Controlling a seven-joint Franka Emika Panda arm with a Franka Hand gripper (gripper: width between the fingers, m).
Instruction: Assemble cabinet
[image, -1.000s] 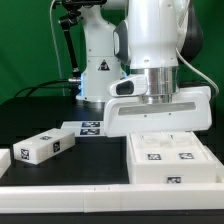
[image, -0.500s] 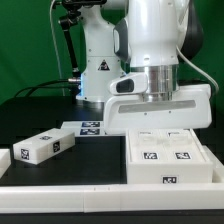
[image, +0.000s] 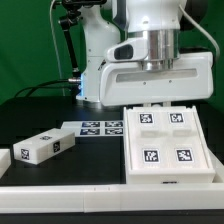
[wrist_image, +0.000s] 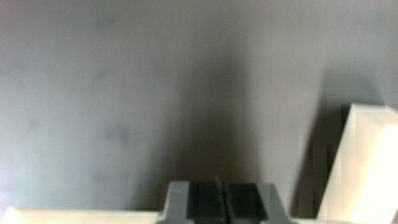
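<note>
The cabinet's large white box (image: 166, 141) lies tilted on the black table at the exterior view's right, with several marker tags on its top face. My gripper (image: 152, 101) holds up its far edge; the wide white hand hides the fingertips there. In the wrist view the gripper (wrist_image: 219, 203) has its two fingers pressed together, over a blurred grey surface. A white part (wrist_image: 366, 160) shows at the wrist picture's edge. A small white tagged block (image: 46, 146) lies at the exterior view's left.
The marker board (image: 98, 127) lies flat behind the small block. Another white piece (image: 4, 160) shows at the exterior view's far left edge. A white rail (image: 90, 201) runs along the table's front. The robot's base (image: 97, 60) stands behind.
The arm has risen from low over the large box. The box's top face with its tags, hidden before by the hand, now shows.
</note>
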